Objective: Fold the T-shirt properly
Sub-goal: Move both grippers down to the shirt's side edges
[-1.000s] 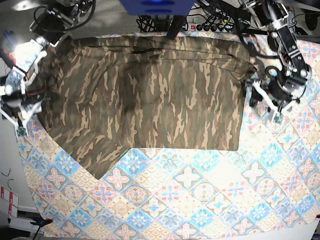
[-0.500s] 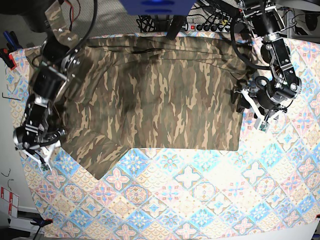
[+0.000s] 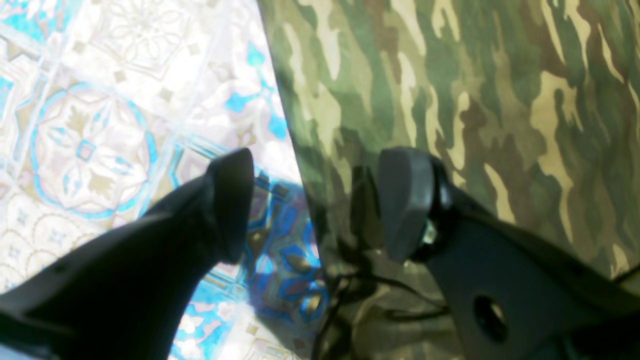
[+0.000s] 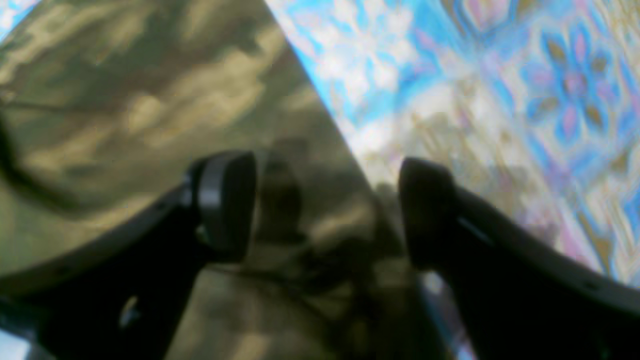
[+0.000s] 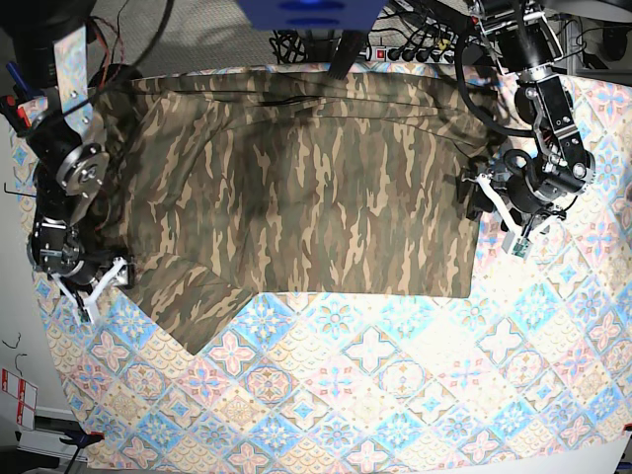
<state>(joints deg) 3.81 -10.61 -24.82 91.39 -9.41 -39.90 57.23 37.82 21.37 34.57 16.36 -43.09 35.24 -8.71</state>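
The camouflage T-shirt [image 5: 296,188] lies spread flat over the far half of the table, a sleeve [image 5: 193,306] pointing toward the near left. At the shirt's right edge, my left gripper [image 5: 497,219] is open. In the left wrist view its jaws [image 3: 320,200] straddle that hem, one fingertip [image 3: 235,195] over the tablecloth and the other over the T-shirt [image 3: 475,85]. At the left sleeve edge, my right gripper [image 5: 99,284] is open too. The blurred right wrist view shows this gripper [image 4: 325,207] spanning the edge of the T-shirt [image 4: 150,100], nothing pinched.
The blue-and-cream tile-patterned tablecloth [image 5: 395,395] covers the whole table. Cables and a power strip [image 5: 415,49] run along the far edge. A red clamp [image 5: 12,104] sits at the near left corner, and the table's left edge lies close to my right arm.
My right arm swung down along the left side to the sleeve edge, and its jaws opened wider. My left arm shifted slightly toward the shirt's right hem, then held still.
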